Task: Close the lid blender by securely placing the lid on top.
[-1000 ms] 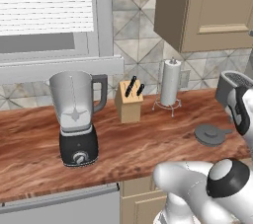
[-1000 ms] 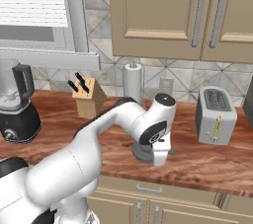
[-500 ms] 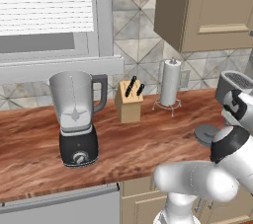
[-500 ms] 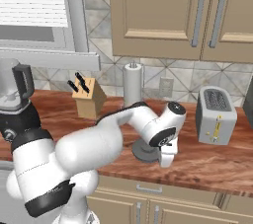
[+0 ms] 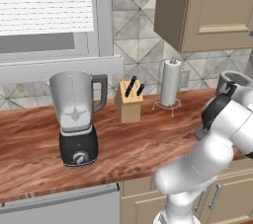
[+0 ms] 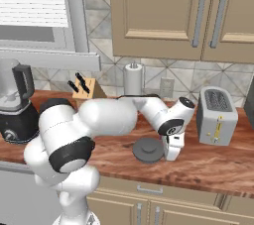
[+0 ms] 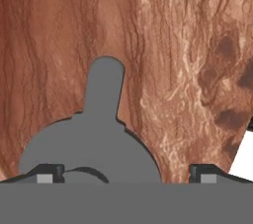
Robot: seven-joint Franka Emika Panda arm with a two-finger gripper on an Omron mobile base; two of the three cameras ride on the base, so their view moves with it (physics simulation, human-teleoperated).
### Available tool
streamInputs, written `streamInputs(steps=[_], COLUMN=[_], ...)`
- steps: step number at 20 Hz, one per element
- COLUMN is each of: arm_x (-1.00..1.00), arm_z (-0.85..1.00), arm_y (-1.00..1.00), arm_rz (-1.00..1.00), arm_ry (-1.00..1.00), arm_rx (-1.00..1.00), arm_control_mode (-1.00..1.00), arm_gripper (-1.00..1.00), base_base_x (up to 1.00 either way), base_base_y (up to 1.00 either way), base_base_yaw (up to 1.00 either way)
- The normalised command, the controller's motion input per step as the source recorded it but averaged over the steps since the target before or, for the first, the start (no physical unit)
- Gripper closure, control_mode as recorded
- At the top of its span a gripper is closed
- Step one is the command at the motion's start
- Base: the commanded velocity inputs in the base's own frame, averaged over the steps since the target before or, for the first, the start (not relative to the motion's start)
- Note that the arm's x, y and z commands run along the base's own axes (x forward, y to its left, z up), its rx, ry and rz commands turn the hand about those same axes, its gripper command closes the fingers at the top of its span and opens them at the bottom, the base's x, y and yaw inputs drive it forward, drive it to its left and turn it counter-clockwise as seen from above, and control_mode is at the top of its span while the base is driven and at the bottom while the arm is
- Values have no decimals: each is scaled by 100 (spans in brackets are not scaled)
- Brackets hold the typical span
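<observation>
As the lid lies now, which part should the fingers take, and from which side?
The lid lies flat on the wooden counter, so its thin rim offers little to pinch. Probably best is the raised knob at its centre, taken from straight above with the open gripper centred over it. The hand view shows the side tab pointing away; it looks flat and less secure.

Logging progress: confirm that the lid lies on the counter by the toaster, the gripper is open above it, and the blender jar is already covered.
Not quite: the blender jar is open-topped in the left base view. The lid lies on the counter near the toaster, gripper open above it.
</observation>
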Motion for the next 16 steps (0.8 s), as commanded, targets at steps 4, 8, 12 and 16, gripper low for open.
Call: streamInputs(steps=[4, 8, 12, 16], arm_x=[16, 1, 6, 15], arm_z=[-17, -26, -25, -21], arm_y=[-7, -13, -5, 0], arm_rz=[0, 0, 0, 0], arm_ry=[2, 0, 0, 0], arm_rx=[7, 5, 3, 2], arm_control_mode=[-100, -100, -100, -100], arm_gripper=[-100, -100, -100, -100], base_base_x=[0, 0, 0, 0], base_base_y=[0, 0, 0, 0], base_base_yaw=[0, 0, 0, 0])
